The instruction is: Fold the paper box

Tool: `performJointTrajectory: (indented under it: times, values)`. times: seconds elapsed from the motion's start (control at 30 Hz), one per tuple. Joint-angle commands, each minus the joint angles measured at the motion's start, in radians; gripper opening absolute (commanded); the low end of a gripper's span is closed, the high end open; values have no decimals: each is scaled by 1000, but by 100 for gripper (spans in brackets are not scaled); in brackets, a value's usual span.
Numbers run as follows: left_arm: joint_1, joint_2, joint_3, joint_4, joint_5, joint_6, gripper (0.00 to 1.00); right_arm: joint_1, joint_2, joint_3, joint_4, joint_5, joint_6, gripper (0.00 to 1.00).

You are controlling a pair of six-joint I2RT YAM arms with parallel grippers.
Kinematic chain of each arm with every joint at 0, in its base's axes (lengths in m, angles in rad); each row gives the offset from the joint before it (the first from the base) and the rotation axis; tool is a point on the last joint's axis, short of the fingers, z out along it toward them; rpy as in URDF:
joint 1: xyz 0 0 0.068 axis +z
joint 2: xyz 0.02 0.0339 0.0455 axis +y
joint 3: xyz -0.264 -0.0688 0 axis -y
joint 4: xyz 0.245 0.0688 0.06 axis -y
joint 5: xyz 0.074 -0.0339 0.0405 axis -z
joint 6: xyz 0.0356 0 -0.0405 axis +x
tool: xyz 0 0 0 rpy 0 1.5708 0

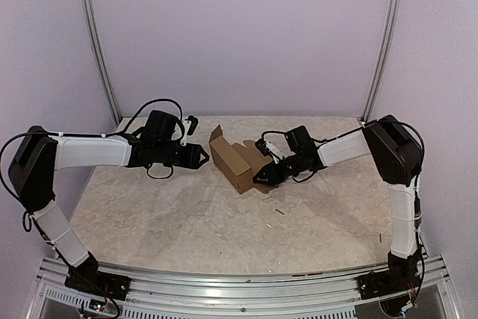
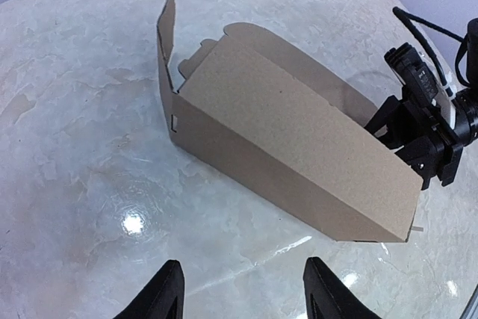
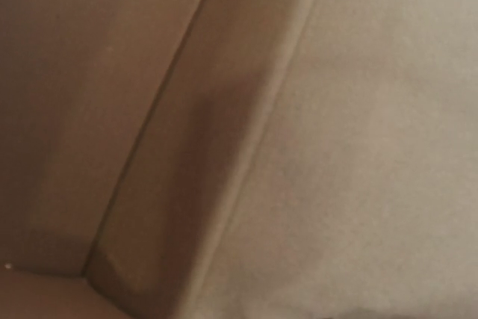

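Note:
The paper box (image 1: 236,160) is a brown cardboard piece, partly folded, standing on the table between my two arms. In the left wrist view the paper box (image 2: 299,136) shows a long side wall, with an end flap standing up at its left end. My left gripper (image 2: 243,268) is open and empty, a short way left of the box (image 1: 202,156). My right gripper (image 1: 263,175) is pressed against the box's right end, and also shows in the left wrist view (image 2: 420,143). The right wrist view shows only cardboard (image 3: 187,132) very close up, with no fingers in sight.
The marbled table (image 1: 172,214) has a few small scraps (image 1: 278,211) in front of the box. Metal frame posts (image 1: 97,42) stand at the back corners, and a rail (image 1: 239,289) runs along the near edge.

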Motion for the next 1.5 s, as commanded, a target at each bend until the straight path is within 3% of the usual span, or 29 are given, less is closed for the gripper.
performJointTrajectory:
  times: [0.0, 0.17, 0.27, 0.4, 0.5, 0.63, 0.8, 0.97, 1.1, 1.3, 1.47]
  values:
    - [-10, -91, -37, -18, -66, -20, 54, -3, -62, -145, -57, -28, 121, 42]
    - [-6, -161, -74, -82, -139, -51, 55, 43, -319, -412, 172, -81, 347, 51]
    - [-8, -169, -91, -122, -141, -93, 55, 48, -418, -408, 173, -167, 442, 56]
    - [-33, -202, -164, -68, -128, -183, 55, -9, -449, -204, -177, -129, 164, 56]
    - [-89, -201, -172, -52, -140, -250, 55, -70, -397, -91, -328, 38, -92, 52]
    - [-175, -152, -122, -91, -216, -280, 54, -121, -308, -43, -382, 258, -277, 44]
    - [-235, -42, -36, -191, -270, -279, 52, -124, -287, -104, -376, 418, -370, 35]
    - [-251, 4, -23, -194, -287, -283, 52, -112, -284, -166, -377, 518, -452, 33]
    - [-239, 21, -22, -196, -291, -283, 53, -39, -304, -244, -392, 513, -506, 32]
    - [-196, 36, -24, -172, -253, -290, 54, 194, -370, -385, -436, 491, -486, 31]
    - [-167, 35, -13, -172, -247, -277, 55, 331, -437, -400, -506, 329, -524, 35]
